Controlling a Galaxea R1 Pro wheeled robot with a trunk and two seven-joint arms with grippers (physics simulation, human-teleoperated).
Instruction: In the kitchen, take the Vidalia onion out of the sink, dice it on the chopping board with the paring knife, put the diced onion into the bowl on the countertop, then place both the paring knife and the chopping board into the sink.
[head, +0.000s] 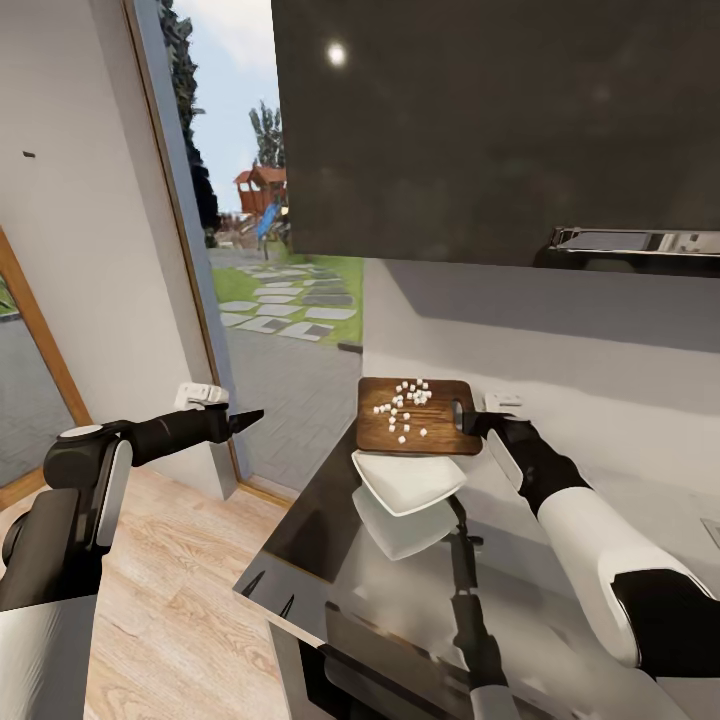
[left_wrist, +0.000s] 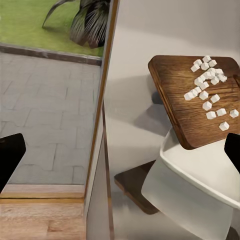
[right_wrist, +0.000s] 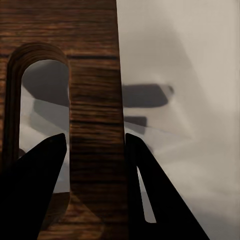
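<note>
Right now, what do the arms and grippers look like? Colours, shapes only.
Both arms pair glossy white shells with black joints and black forearms. The left gripper ends in thin, pointed black fingers. The right gripper is black too; its fingers appear as flat, tapering black wedges. No cables or markings visible.

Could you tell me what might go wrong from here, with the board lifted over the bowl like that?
1. The right hand pinches only the narrow strip beside the handle hole of the board, so the board could twist or slip.
2. The onion pieces lie loose near the far end; a hasty tilt might scatter some past the bowl onto the countertop.
3. The board's near edge sits close over the bowl's rim and could knock it.
</note>
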